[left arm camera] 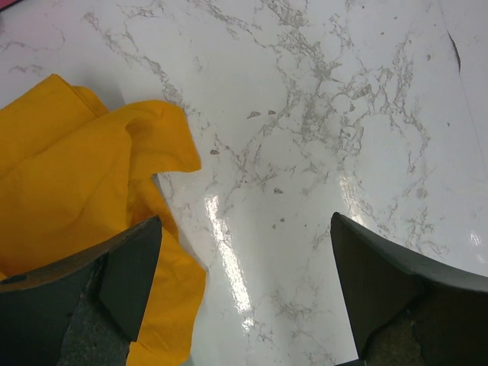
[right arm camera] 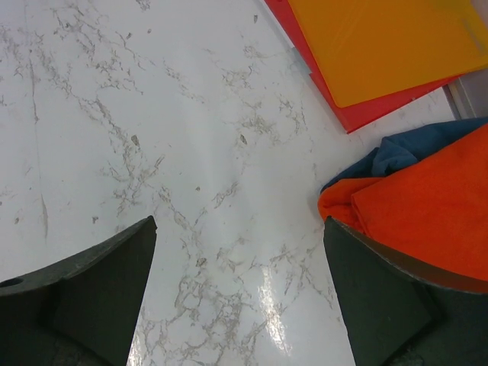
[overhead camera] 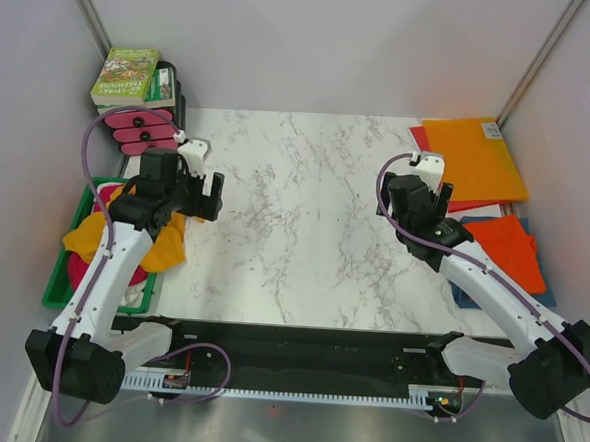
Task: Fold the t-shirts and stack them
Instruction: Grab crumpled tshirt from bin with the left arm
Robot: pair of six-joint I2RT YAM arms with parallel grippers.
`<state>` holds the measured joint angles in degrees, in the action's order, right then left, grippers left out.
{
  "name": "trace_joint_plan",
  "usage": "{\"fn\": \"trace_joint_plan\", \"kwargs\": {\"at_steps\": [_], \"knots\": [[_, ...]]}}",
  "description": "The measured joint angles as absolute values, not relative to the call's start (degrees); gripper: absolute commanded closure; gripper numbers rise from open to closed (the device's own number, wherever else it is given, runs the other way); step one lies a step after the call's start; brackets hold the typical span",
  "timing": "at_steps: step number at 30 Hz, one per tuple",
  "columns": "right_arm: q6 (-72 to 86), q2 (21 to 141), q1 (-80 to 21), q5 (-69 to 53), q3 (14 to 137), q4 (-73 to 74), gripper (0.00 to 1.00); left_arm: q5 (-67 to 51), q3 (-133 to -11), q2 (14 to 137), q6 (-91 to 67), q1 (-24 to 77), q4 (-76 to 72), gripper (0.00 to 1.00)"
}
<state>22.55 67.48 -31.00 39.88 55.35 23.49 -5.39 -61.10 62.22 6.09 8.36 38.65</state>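
Observation:
A crumpled golden-orange t-shirt (overhead camera: 161, 245) (left arm camera: 69, 175) spills from the green tray (overhead camera: 63, 285) onto the marble table (overhead camera: 295, 221). My left gripper (overhead camera: 205, 191) (left arm camera: 244, 290) hovers open over bare table just right of that shirt's edge, holding nothing. At the right edge a folded red-orange t-shirt (overhead camera: 514, 249) (right arm camera: 427, 206) lies on a blue t-shirt (overhead camera: 476, 292) (right arm camera: 404, 152). My right gripper (overhead camera: 432, 194) (right arm camera: 240, 290) stands open and empty above the table, just left of that pile. A bit of pink cloth (overhead camera: 103, 212) shows in the tray under my left arm.
A stiff orange sheet (overhead camera: 474, 157) (right arm camera: 381, 38) lies on a red sheet (overhead camera: 420, 139) (right arm camera: 358, 114) at the back right. Books (overhead camera: 132, 76) and a small chest of pink drawers (overhead camera: 140, 131) sit at the back left. Grey walls close in both sides.

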Motion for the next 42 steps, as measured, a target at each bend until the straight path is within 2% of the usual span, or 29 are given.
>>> {"fn": "trace_joint_plan", "kwargs": {"at_steps": [12,17,23,32,35,37,38,39,42], "knots": [[22.2,65.3,-31.0,36.6,50.7,23.5,0.02,-4.1,-59.6,60.1,6.0,2.7,37.6,0.0],[22.2,63.5,-31.0,35.4,49.0,23.5,0.02,-3.1,-59.6,58.1,5.5,-8.9,37.6,0.01],[22.2,60.7,-31.0,34.3,46.9,23.6,0.02,1.1,-58.4,56.8,5.7,-20.3,37.4,0.09],[22.3,60.9,-31.2,33.8,46.8,23.5,0.02,0.9,-56.6,56.5,6.4,-34.2,37.6,0.21],[22.3,61.0,-31.3,33.6,46.8,23.5,0.02,0.3,-57.5,56.9,6.4,-34.9,37.5,0.31],[22.3,61.3,-31.3,33.5,46.8,23.5,0.02,-0.2,-57.8,57.8,6.5,-35.0,37.4,0.69],[22.3,61.4,-31.3,33.4,46.8,23.5,0.02,-0.4,-57.8,58.6,6.8,-35.1,37.4,0.94],[22.4,61.6,-31.3,33.3,46.8,23.5,0.02,-0.4,-57.8,59.4,6.4,-35.1,37.3,0.98],[22.6,61.8,-31.3,33.2,46.7,23.5,0.02,-0.8,-57.8,62.8,6.8,-35.3,37.3,0.98]]}}
